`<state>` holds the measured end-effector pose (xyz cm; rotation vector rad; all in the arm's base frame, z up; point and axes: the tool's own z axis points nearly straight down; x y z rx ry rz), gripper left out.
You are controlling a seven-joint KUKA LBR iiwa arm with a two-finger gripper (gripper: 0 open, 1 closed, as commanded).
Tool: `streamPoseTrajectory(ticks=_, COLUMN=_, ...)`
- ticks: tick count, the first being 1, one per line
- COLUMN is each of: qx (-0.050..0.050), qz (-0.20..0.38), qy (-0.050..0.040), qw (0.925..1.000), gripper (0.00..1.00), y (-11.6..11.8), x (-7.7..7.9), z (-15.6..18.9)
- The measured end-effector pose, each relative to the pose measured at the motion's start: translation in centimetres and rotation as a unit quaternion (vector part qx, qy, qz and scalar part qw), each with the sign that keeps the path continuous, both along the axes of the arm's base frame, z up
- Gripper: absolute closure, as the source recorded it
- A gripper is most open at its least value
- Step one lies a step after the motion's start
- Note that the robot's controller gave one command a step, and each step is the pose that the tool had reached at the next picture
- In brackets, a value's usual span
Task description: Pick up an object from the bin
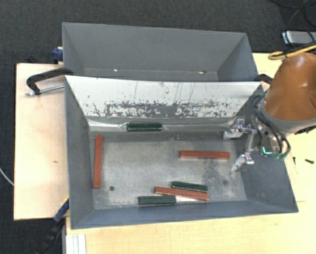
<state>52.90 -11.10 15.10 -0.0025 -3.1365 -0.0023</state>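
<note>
Six sticks (204, 154) lie about the bin floor (142, 165); jaws (spread, empty) hover by its right wall (271, 187)

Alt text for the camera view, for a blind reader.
A robot gripper hangs open at the right of a grey metal bin, right of a red stick. A second red stick lies at left, a dark green stick at the back, and a cluster of three sticks in front.

A red-brown bar (204, 154) lies flat right of centre, set left to right. A dark green bar (144, 126) lies along the back wall, a red bar (97, 161) along the left wall. Three bars (181, 193) bunch at the front.
</note>
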Motion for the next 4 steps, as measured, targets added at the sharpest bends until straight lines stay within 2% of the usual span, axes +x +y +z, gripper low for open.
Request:
streamPoseTrajectory(ticks=1, qx=-0.001, qz=0.001, qy=-0.0039, qw=1.0, gripper=0.0, y=0.0, x=0.2, z=0.4)
streamPoseTrajectory(ticks=2, qx=-0.002, qz=0.014, qy=-0.0049, qw=0.9999, gripper=1.0, y=-1.2, x=3.7, z=-7.5)
streamPoseTrajectory(ticks=3, qx=-0.002, qz=0.014, qy=-0.0049, qw=0.9999, gripper=1.0, y=-1.2, x=3.7, z=-7.5)
streamPoseTrajectory(ticks=4, qx=-0.002, qz=0.136, qy=-0.0073, qw=0.9907, gripper=1.0, y=-2.3, x=5.1, z=5.5)
